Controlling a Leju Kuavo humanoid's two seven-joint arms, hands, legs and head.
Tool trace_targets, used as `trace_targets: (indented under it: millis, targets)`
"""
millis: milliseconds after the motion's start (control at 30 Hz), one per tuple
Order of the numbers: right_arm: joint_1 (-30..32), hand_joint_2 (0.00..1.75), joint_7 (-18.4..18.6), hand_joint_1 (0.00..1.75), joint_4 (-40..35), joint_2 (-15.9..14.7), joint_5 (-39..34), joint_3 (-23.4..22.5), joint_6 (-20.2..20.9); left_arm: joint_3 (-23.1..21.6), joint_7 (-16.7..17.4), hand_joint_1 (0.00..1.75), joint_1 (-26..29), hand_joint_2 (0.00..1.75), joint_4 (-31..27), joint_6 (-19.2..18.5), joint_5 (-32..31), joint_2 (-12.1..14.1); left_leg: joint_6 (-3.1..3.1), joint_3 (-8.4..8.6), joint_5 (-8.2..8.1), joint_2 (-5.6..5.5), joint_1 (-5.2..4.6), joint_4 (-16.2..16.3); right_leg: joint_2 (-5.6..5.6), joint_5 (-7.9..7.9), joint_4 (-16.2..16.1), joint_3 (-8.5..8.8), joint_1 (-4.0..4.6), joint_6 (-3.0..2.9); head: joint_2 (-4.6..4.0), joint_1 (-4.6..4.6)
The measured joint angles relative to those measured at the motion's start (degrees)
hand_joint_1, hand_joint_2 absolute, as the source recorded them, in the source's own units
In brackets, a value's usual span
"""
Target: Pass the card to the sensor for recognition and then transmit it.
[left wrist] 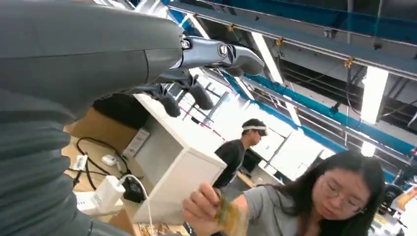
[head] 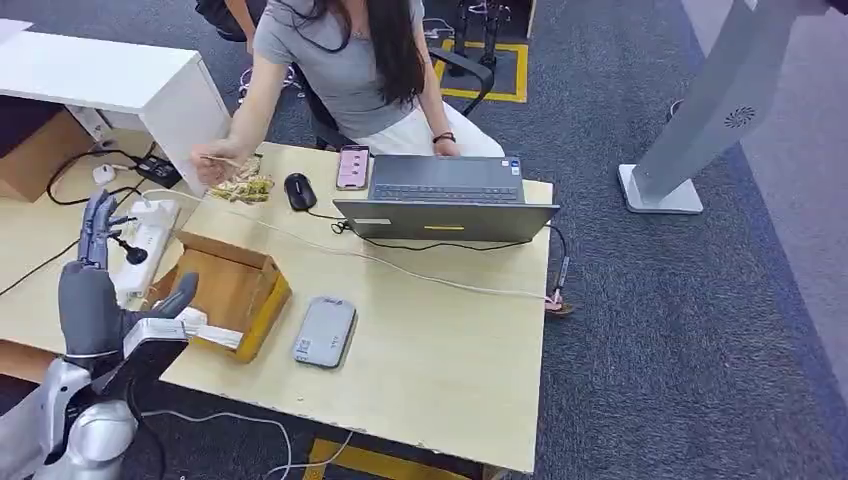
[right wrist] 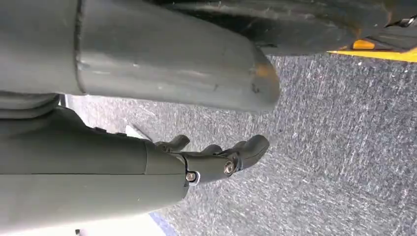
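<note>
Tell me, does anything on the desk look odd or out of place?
The cardboard box sits askew at the desk's near left corner, with a flap hanging open. A white cable trails loosely across the desk.

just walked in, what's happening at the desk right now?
The left robot hand is raised beside the open cardboard box, fingers spread and holding nothing. Across the table, a seated person's hand holds out what looks like a card toward it. The grey card reader lies flat on the table next to the box, untouched. The right robot hand hangs over the carpet, empty. No handover yet.
</note>
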Motion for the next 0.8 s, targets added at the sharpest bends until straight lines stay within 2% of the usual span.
trace_targets:
  millis: [267,800]
  targets:
    - [0.0,0.00,0.1,0.00,0.0,0.0,0.0,0.0,0.0,1.6,0.0,0.00,1.7,1.75,-2.8,0.0,-0.2,-0.6,0.05,0.00,0.04,-0.07,-0.01,0.0,-0.07,0.05,0.0,0.05,0.00,-0.02,0.00,0.00]
    - [-0.1,0.00,0.1,0.00,0.0,0.0,0.0,0.0,0.0,2.7,0.0,0.00,2.0,1.75,-3.5,-0.1,-0.2,-1.1,0.04,0.00,0.04,-0.09,0.00,0.0,-0.08,0.05,0.0,0.05,0.00,-0.02,0.00,0.00]
